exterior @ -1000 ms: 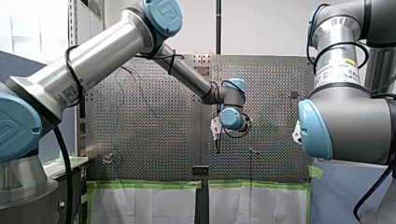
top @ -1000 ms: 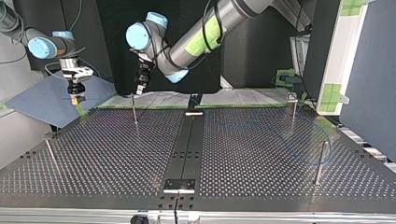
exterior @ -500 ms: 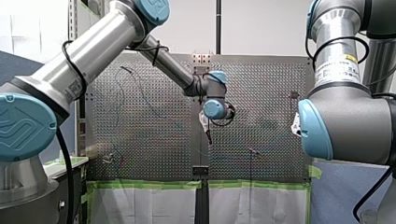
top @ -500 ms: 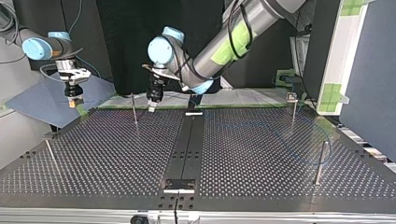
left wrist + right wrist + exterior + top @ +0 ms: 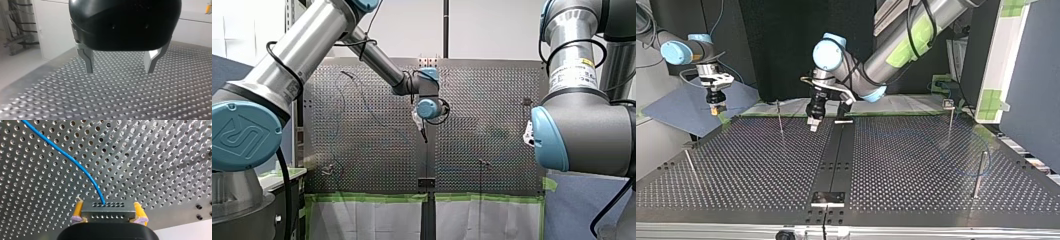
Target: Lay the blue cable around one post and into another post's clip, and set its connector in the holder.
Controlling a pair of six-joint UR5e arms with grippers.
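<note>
In the right wrist view my right gripper is shut, its yellow pads on both ends of a grey connector block. The blue cable runs from that block out over the perforated table. The top view shows this gripper held high off the table's back left corner. My left gripper hangs low over the back middle of the table, beside a thin post. Seen from the left wrist, it is open with nothing between its metal fingers. A faint loop of blue cable lies at the top view's right.
More posts stand at the top view's right and front left. A black strip runs down the table's middle, with a small bracket at its near end and another at its far end.
My left arm has swung toward the top view's right, from the back left post to the middle strip, and come down closer to the table. My right arm has barely moved.
</note>
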